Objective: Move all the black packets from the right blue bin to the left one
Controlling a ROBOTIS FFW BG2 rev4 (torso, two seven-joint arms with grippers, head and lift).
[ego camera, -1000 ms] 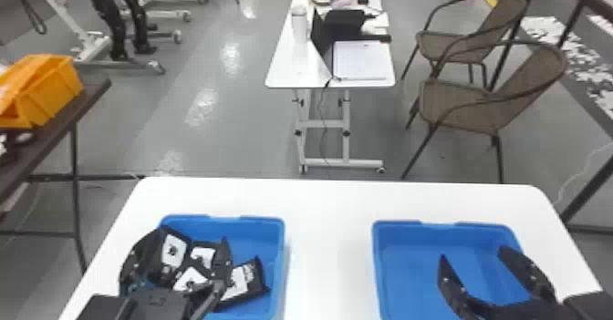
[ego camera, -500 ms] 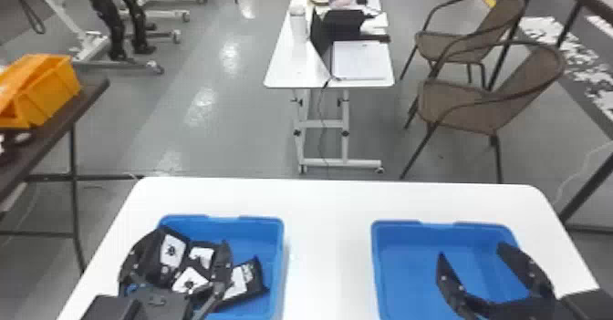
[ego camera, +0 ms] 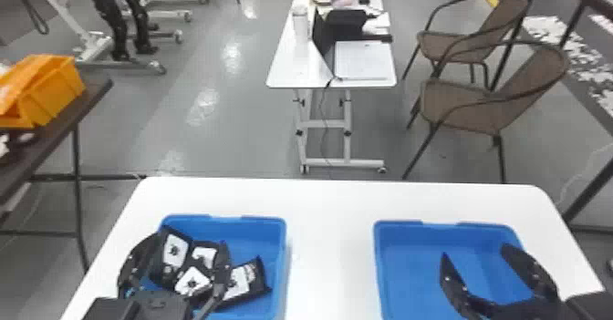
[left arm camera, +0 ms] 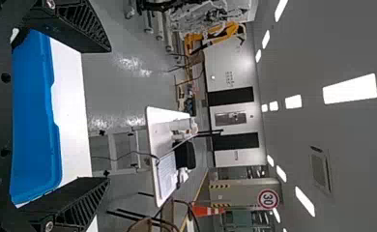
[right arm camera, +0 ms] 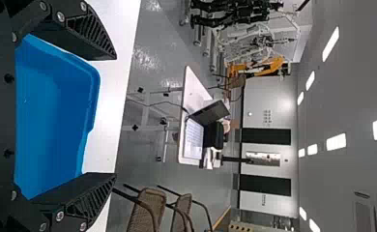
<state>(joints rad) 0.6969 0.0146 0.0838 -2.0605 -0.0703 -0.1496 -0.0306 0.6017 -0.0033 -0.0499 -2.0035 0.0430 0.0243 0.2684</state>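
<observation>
Black packets [ego camera: 191, 283], four as far as could be made out, lay overlapping in the left bin [ego camera: 273, 255], around seven o'clock in the head view. Over that bin, the left gripper [ego camera: 190, 239] had its fingers spread apart with nothing clamped. Around four o'clock, the right gripper [ego camera: 474, 251], also spread and holding nothing, hung over the right bin [ego camera: 401, 255]. Both bins sat on the white tabletop [ego camera: 328, 214].

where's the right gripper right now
In the head view, the right gripper is at the lower right, its fingers apart over the right blue bin, across the white table from the left blue bin.
</observation>
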